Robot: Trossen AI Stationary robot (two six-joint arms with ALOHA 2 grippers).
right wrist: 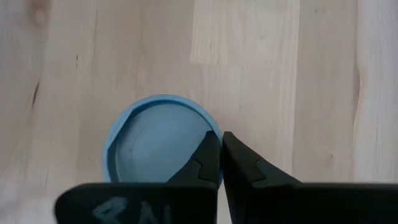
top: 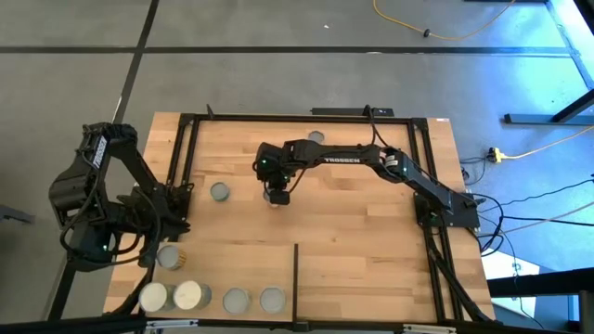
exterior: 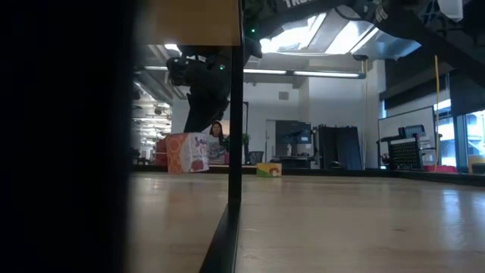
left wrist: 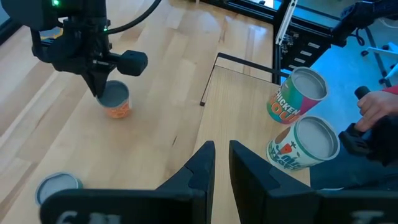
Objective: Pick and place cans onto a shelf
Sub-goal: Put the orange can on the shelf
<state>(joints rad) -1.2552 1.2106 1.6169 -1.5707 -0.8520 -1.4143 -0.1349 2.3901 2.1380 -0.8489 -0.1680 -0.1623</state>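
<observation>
Reaching out over the middle of the table (top: pixel 371 223), the right gripper (top: pixel 277 196) hangs over a can (top: pixel 276 198) with an orange lower side, and its fingers (right wrist: pixel 214 163) are pressed together on the can's rim; whether the can is lifted or standing on the wood is hard to tell. The left wrist view shows the same gripper (left wrist: pixel 98 87) pinching that can (left wrist: pixel 114 99) at its edge. The left gripper (left wrist: pixel 222 163) sits at the table's left edge with its fingers (left wrist: pixel 200 163) a narrow gap apart and nothing between them. One can (top: pixel 220 192) stands alone left of the held one, and another (top: pixel 316 138) stands near the far edge under the right arm. Along the near edge, toward the left corner, stand five more: two wider ones with whitish tops (top: pixel 153 297) (top: pixel 189 295), a grey-topped one (top: pixel 170 257) just behind them, and two grey-topped ones (top: pixel 236 300) (top: pixel 272 299) to their right. The shelf's thin black upright (top: pixel 295 272) rises right of these, running back from the near edge.
</observation>
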